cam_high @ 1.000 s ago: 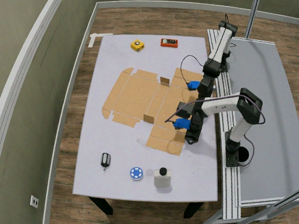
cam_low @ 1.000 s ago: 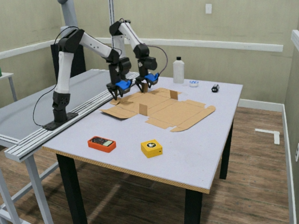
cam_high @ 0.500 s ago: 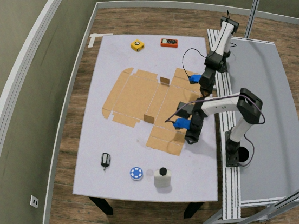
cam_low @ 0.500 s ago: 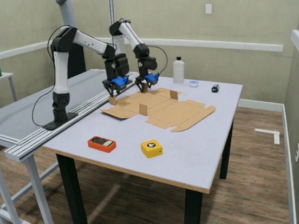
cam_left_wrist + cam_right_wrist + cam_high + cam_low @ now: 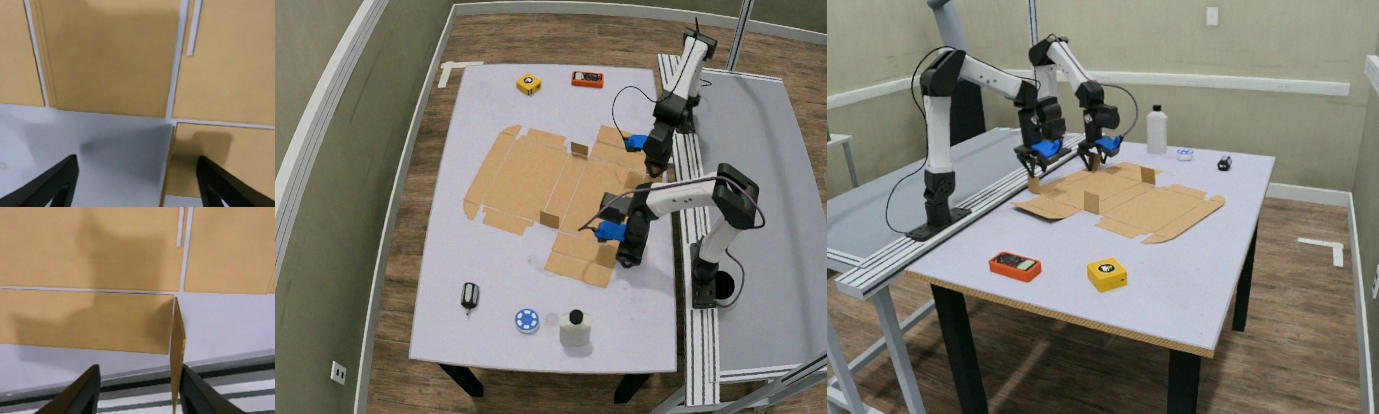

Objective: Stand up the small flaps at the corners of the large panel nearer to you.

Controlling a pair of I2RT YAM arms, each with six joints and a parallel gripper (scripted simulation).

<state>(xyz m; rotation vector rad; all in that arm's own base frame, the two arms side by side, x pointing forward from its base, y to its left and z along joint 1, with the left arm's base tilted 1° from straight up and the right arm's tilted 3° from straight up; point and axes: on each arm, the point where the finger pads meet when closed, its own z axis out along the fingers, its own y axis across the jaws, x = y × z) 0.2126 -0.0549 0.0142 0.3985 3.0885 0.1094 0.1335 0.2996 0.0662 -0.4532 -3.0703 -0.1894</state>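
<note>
The paper box's base (image 5: 592, 192) (image 5: 1074, 192) lies flat. On its far side two corner flaps stand upright: the right-side one (image 5: 579, 149) (image 5: 1091, 202) and the left-side one (image 5: 549, 219) (image 5: 1148, 175). The near right flap (image 5: 1033, 185) (image 5: 177, 346) stands nearly upright. My right gripper (image 5: 1037, 172) (image 5: 139, 372) is partly open around it, with the flap against its right finger. The near left flap (image 5: 1095, 161) (image 5: 167, 168) stands steeply between the fingers of my left gripper (image 5: 1092, 167) (image 5: 137, 163), which is open, the flap nearer its right finger.
The lid part (image 5: 525, 175) (image 5: 1152, 210) lies flat beyond the base. A white bottle (image 5: 575, 330) (image 5: 1157, 131), a blue-and-white round object (image 5: 527, 320) and a dark tool (image 5: 470, 295) stand toward the left arm's side. A yellow box (image 5: 528, 84) (image 5: 1107, 275) and an orange meter (image 5: 587, 79) (image 5: 1015, 266) lie opposite.
</note>
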